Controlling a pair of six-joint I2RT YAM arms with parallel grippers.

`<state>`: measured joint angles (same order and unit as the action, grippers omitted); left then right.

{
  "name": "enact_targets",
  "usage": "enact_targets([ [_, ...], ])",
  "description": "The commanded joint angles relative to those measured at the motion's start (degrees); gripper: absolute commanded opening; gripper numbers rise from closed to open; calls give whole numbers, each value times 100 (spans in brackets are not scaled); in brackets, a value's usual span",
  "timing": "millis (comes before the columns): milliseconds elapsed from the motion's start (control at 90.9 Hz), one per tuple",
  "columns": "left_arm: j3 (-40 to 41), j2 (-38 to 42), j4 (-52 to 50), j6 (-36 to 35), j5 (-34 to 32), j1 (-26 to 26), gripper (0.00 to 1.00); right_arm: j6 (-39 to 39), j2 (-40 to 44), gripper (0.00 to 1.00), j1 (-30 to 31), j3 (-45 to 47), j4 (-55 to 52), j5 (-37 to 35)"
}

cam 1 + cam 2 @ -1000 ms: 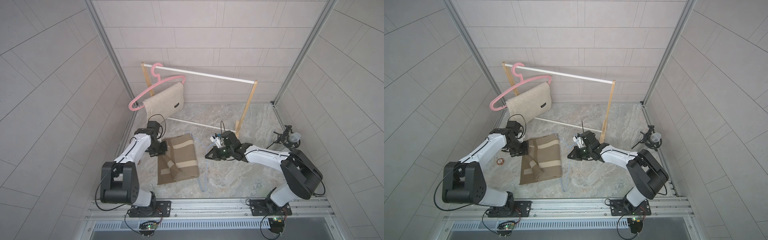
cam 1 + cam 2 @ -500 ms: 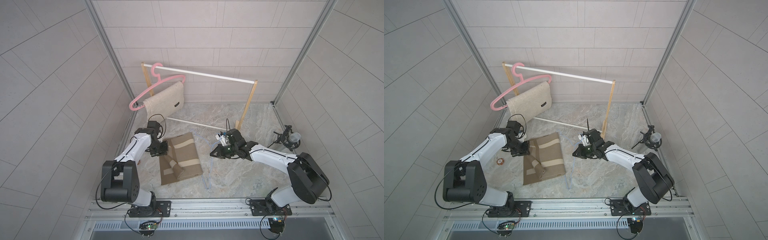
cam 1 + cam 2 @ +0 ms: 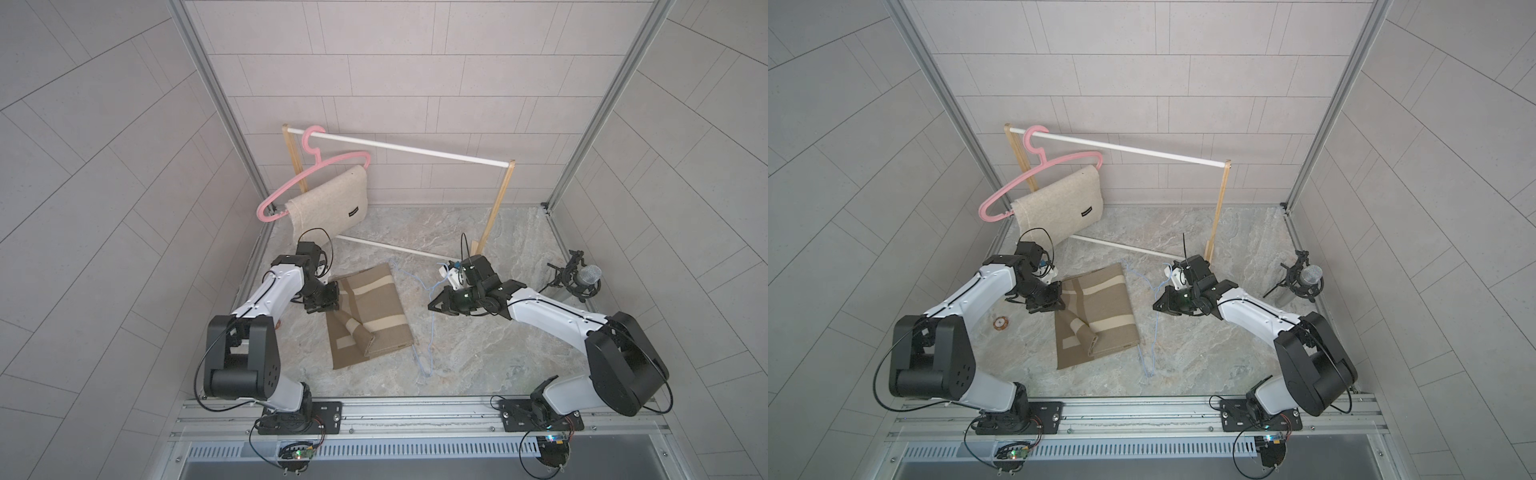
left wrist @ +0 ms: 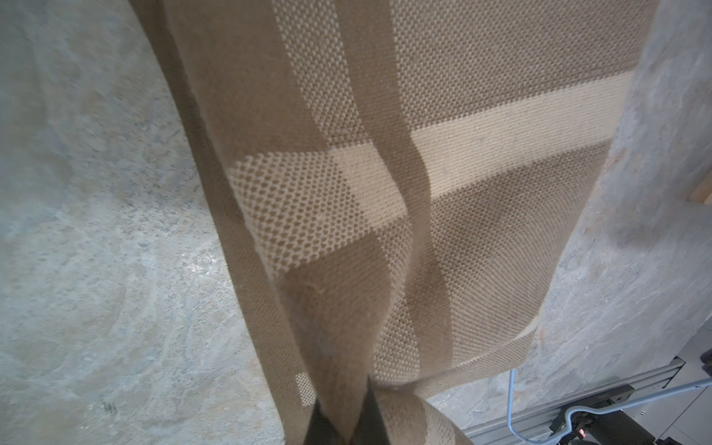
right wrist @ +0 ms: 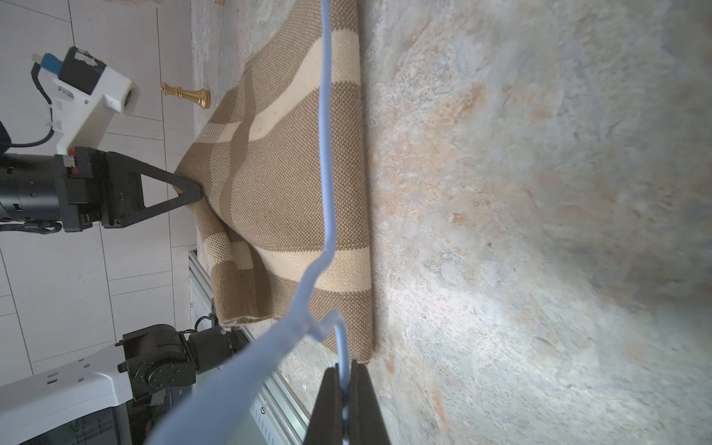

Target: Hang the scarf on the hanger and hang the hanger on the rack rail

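The left gripper [image 4: 344,420] pinches the tan, cream-striped scarf [image 4: 385,192] over the marbled floor [image 4: 96,231].

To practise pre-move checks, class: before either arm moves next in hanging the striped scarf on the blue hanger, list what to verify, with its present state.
1. Left gripper shut on scarf edge: ok.
2. Right gripper shut on blue hanger: ok.
3. Scarf off the tabletop: not ok, mostly lying folded.
4. Scarf draped over blue hanger: ok, its bar runs inside the scarf's fold.
5. Free length on rack rod: ok.
6. Grips firm enough to lift: cannot tell.
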<state>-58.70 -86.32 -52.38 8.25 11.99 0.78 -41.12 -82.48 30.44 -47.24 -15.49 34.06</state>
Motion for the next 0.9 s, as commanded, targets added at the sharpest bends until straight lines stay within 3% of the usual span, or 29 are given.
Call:
enact_targets([
  [0, -55, -18, -87, -3, -96, 7, 15, 145, 181, 0, -55, -47, -113, -37],
  [154, -46, 151, -136, 130, -512, 2, 29, 275, 279, 0, -64, -170, -297, -21],
  [297, -76, 475, -204, 247, -880, -1, 32, 417, 328, 0, -73, -312, -567, -53],
  [473, -98, 1034, -128, 143, -274, 118, 33, 564, 456, 0, -73, -498, -903, -170],
  [660, 4, 1689, 199, 295, 227, 1038, 36, 559, 647, 0, -127, -757, -1285, -207],
  [892, 583, 2489, 987, 1019, 485, 2142, 42, 891, 896, 0, -163, -1564, -2449, -245],
])
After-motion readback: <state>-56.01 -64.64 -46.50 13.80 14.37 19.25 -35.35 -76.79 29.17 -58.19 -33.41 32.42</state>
